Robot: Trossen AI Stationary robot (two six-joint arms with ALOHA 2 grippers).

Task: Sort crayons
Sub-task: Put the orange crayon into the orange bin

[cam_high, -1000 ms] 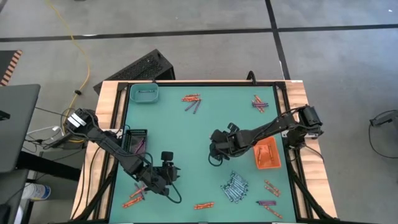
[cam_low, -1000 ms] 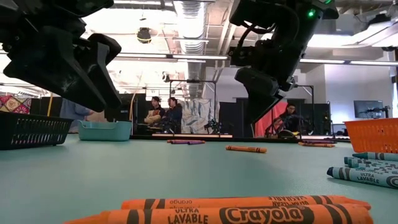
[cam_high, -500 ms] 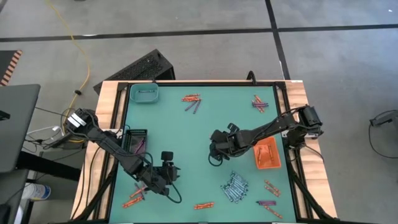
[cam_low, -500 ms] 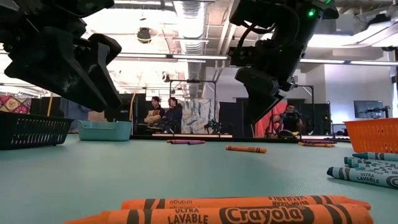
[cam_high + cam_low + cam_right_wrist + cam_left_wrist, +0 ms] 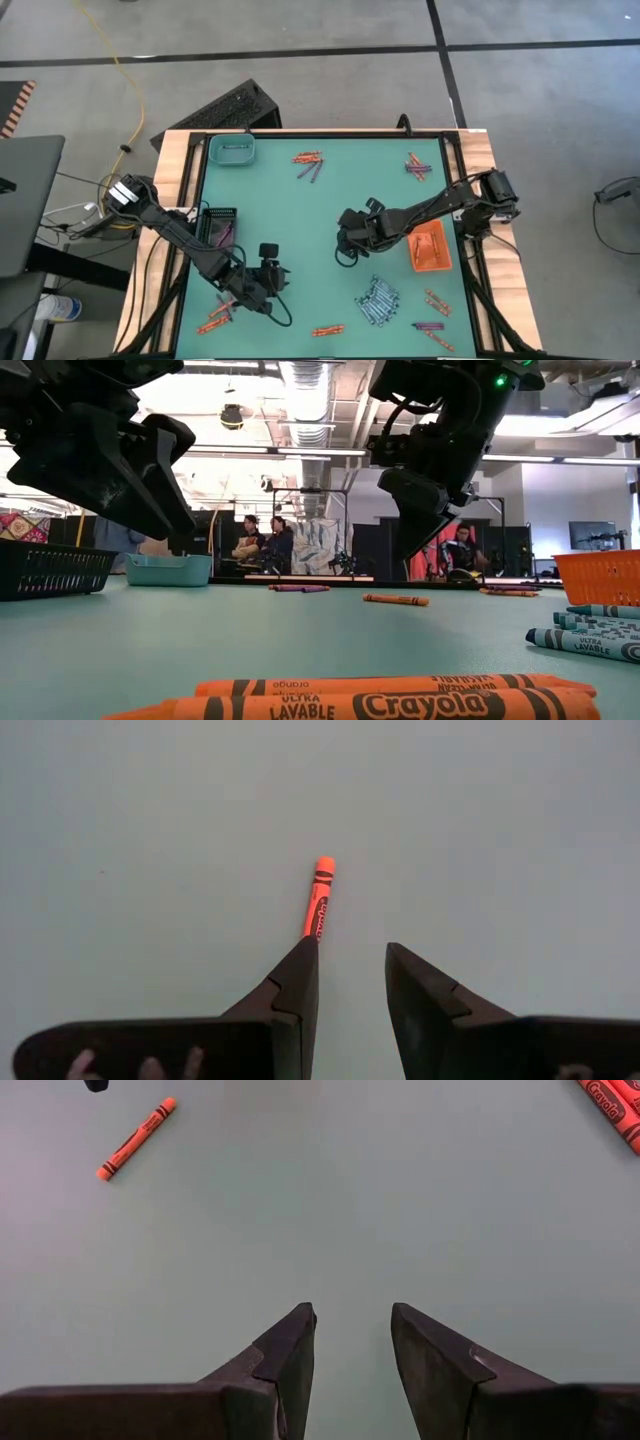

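Three mesh trays ring the smooth green table [image 5: 300,220]: teal [image 5: 232,150], black [image 5: 219,224], orange [image 5: 430,247]. Paper-wrapped blue-grey crayons [image 5: 377,301] lie heaped beside the orange one. Left gripper [image 5: 352,1342] and right gripper [image 5: 350,978] both gape, empty.

Open-plan lab; bare ceiling ducts [image 5: 300,385], seated people [image 5: 262,542]

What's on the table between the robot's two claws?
Nothing: from above, only bare green mat lies between the left gripper and the right gripper. Crayons lie elsewhere.
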